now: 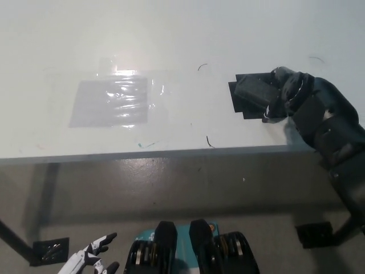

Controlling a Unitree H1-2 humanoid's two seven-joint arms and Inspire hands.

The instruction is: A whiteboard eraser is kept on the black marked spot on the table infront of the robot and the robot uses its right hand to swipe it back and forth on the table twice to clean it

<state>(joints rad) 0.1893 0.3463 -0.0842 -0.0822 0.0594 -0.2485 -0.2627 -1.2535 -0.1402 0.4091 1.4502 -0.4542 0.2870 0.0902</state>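
Note:
A dark grey whiteboard eraser lies on the black marked spot at the right of the white table. My black right hand is at the eraser's right end, touching or nearly touching it, and most of the eraser's top is uncovered. Whether the hand grips the eraser is not visible. My white left hand rests low at the bottom left, below the table, open and holding nothing.
A shiny taped plastic patch lies on the table's left half. Small pen marks sit near the table's front edge. Below are the floor and black foot pads.

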